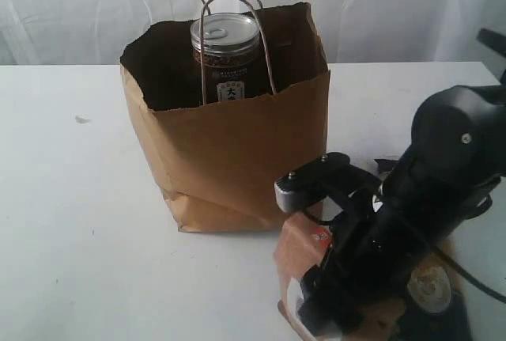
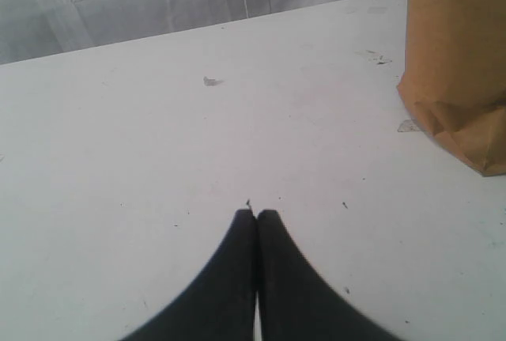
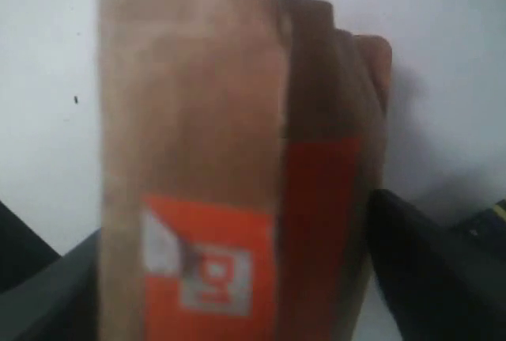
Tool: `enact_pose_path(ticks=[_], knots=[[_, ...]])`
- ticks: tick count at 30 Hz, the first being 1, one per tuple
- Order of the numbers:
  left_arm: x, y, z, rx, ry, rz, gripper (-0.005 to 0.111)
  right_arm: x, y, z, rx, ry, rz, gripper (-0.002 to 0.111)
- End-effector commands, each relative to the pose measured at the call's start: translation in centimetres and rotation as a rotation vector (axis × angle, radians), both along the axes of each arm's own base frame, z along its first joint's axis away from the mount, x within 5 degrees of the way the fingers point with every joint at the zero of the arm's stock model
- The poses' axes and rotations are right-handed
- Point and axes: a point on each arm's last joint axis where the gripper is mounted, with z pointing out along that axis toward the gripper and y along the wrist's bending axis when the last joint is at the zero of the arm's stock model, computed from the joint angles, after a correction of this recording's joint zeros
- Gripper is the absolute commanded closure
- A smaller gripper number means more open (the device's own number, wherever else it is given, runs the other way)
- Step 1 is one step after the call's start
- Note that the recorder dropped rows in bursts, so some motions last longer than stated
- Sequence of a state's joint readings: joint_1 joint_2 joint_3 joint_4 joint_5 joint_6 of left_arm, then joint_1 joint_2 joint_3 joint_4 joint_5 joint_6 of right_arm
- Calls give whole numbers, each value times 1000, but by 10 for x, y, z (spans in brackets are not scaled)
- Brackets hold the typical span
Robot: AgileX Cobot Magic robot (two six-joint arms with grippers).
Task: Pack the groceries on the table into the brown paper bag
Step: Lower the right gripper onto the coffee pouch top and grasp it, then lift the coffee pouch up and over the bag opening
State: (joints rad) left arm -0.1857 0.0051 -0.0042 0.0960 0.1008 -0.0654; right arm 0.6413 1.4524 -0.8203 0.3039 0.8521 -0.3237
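Straddling the upright pouch (image 3: pixel 190 119), the right gripper (image 3: pixel 229 293) has a finger on each broad side; whether it clamps I cannot tell. Bag (image 1: pixel 229 151) stands just beside, up-left in the exterior view. Left gripper (image 2: pixel 257 218), pinched closed, hangs over bare table (image 2: pixel 158 143)

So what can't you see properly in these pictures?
- Inside the bag: exterior view, its front wall hides everything but the upper part of the can.
- Writing on the pouch: right wrist view, too blurred to read.
- Whatever lies at the bottom right of the table: exterior view, the robot arm covers it and the picture's edge cuts it off.
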Motion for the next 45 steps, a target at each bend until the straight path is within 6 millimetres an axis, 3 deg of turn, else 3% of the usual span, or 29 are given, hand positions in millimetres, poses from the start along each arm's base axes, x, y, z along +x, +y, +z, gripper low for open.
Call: enact_pose_path(ticks=[1, 3, 5, 6, 9, 10, 16, 24, 27, 30, 37, 45], knots=[[0, 0, -1, -3, -3, 3, 107, 3, 3, -16, -42, 35, 20, 40], [0, 0, -1, -3, -3, 3, 107, 3, 4, -21, -52, 48, 20, 45], [0, 0, -1, -3, -3, 3, 107, 4, 5, -24, -60, 59, 20, 56], [0, 0, -1, -3, -3, 3, 107, 4, 5, -25, -62, 61, 18, 64], [0, 0, -1, -3, -3, 3, 107, 0, 6, -19, -49, 60, 27, 102], [0, 0, -1, -3, -3, 3, 107, -2, 6, -13, -34, 41, 31, 107], [0, 0, -1, -3, -3, 3, 107, -13, 4, 48, 113, -100, 25, 107], [0, 0, -1, -3, -3, 3, 107, -35, -12, 159, 276, -295, 51, 107], [0, 0, -1, -3, -3, 3, 107, -36, -20, 199, 319, -418, -10, 107], [0, 0, -1, -3, -3, 3, 107, -31, -27, 227, 332, -517, -105, 108], [0, 0, -1, -3, -3, 3, 107, -14, -20, 265, 440, -660, -206, 108], [0, 0, -1, -3, -3, 3, 107, 30, -5, 273, 442, -680, -283, 108]])
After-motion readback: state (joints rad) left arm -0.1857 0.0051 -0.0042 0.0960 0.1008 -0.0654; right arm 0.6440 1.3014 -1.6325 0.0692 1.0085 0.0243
